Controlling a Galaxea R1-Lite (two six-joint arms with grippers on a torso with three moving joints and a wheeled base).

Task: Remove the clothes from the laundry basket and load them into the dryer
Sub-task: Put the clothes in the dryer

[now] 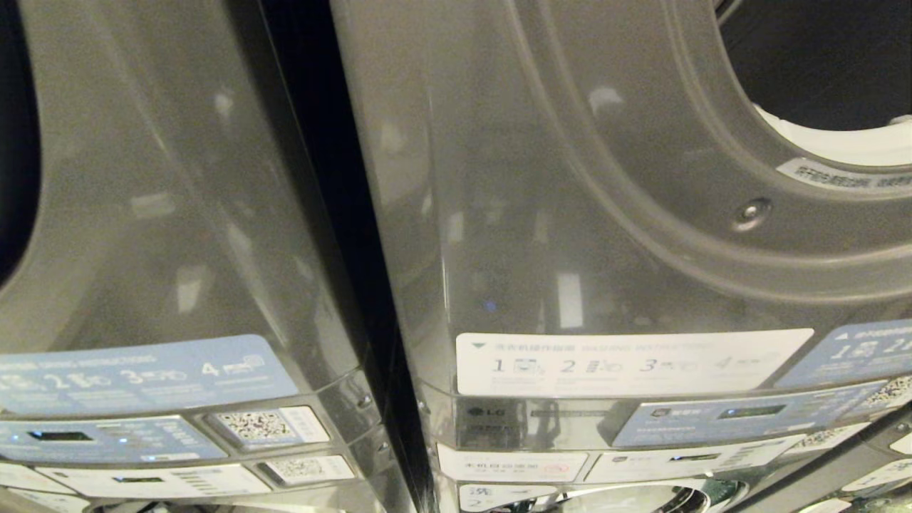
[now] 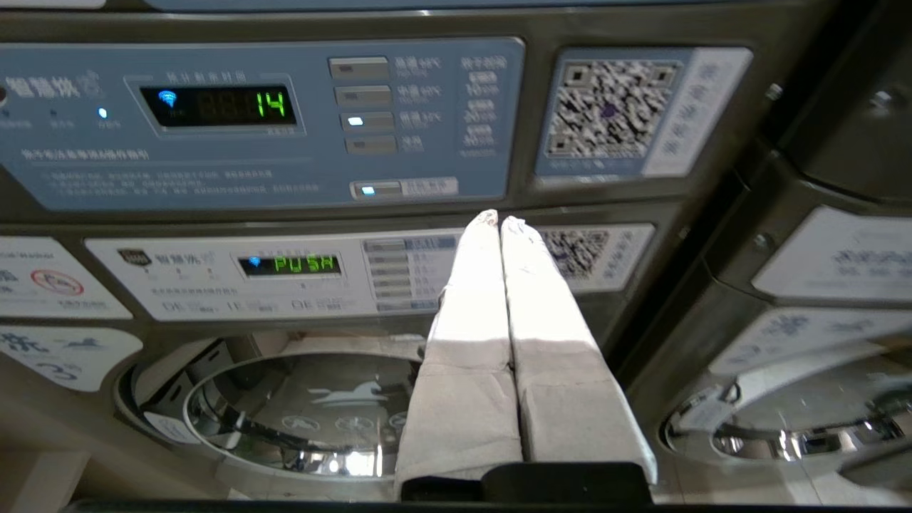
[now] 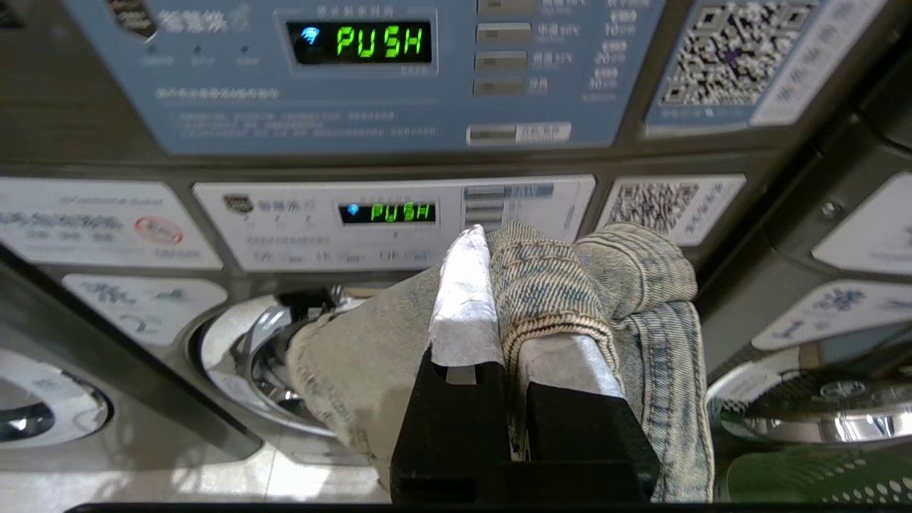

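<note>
Looking through the head camera, I see only the grey fronts of two stacked machines side by side with a dark gap between them. The right machine [image 1: 570, 214] shows an open round dryer opening [image 1: 819, 64] with a white inner rim at the upper right edge, and a white instruction sticker [image 1: 627, 362] runs across its lower front. The left machine [image 1: 164, 214] carries a blue instruction sticker [image 1: 135, 374]. Neither arm shows in this view.

From the left wrist camera, the left gripper [image 2: 499, 222] hangs free in front of a control panel, its two white-wrapped fingers [image 2: 474, 285] pressed together with nothing between them. Beyond it, a blue panel's display [image 2: 224, 105] reads 14, a white panel's display [image 2: 296, 264] reads PUSH, and a round chrome door [image 2: 299, 413] sits below.

From the right wrist camera, the right gripper [image 3: 491, 239] is clamped on a piece of faded denim clothing [image 3: 634, 299]. The denim drapes over the fingers and hangs down both sides of them. The gripper holds it up in front of the panels, where two green displays [image 3: 381, 41] read PUSH. A chrome washer door [image 3: 242, 356] shows behind the hanging cloth, and a green perforated laundry basket [image 3: 819, 484] peeks in at the frame corner, beside the denim.
</note>
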